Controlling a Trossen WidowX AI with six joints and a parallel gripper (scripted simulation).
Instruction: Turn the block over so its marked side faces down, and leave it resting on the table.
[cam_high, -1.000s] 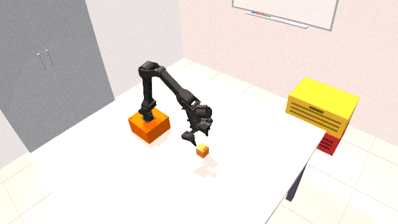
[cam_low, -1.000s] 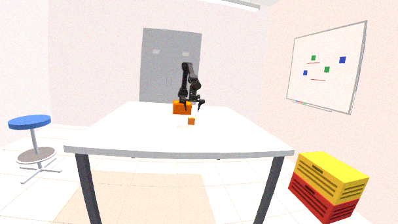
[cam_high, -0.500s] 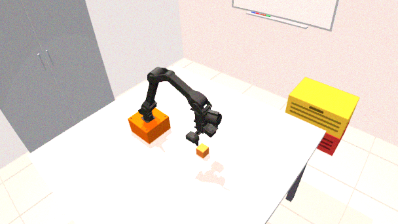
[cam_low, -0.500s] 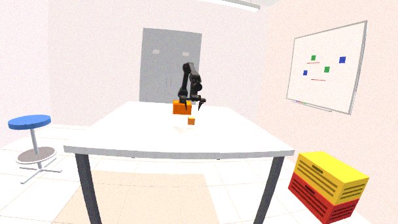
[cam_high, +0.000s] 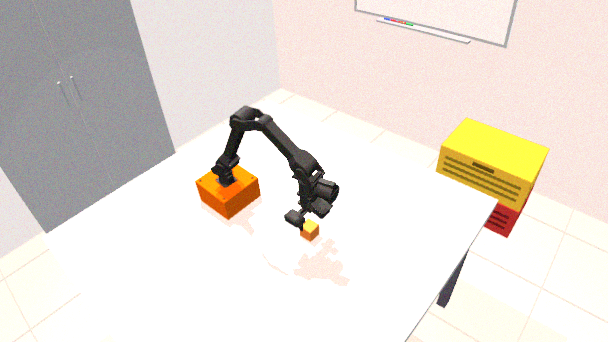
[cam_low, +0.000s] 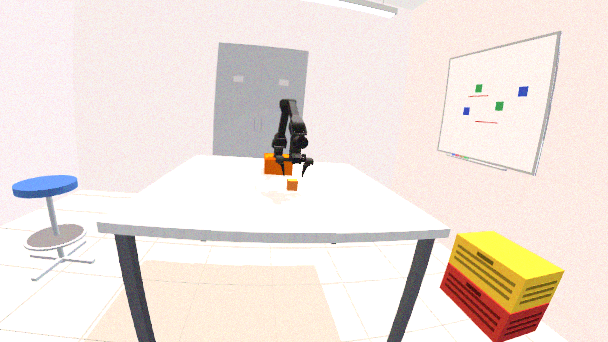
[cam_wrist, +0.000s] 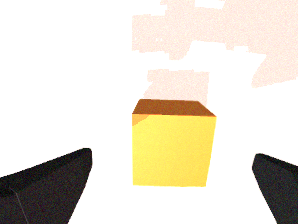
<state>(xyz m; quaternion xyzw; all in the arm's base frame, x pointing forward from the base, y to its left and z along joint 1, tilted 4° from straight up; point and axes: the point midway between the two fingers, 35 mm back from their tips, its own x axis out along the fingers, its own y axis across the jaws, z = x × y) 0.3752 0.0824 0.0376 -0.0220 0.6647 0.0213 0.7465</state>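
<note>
A small orange block (cam_high: 309, 231) (cam_low: 292, 185) (cam_wrist: 170, 150) rests flat on the white table (cam_high: 150, 280) (cam_low: 270, 215). In the wrist view its upper face looks plain yellow, with a small orange patch at one corner, and one side face is dark brown-orange. No clear mark shows on the visible faces; the underside is hidden. My gripper (cam_high: 312, 220) (cam_low: 293, 175) (cam_wrist: 175, 160) is open and empty, pointing down above the block. In the wrist view the block lies between the two fingers' sides, with a gap at each side. One fingertip is hard to make out in the top view.
The arm stands on an orange base box (cam_high: 242, 200) (cam_low: 270, 165) behind the block. Yellow and red crates (cam_high: 492, 150) (cam_low: 505, 265) stand on the floor beyond the table's right edge. A blue stool (cam_low: 45, 186) stands on the floor at the left.
</note>
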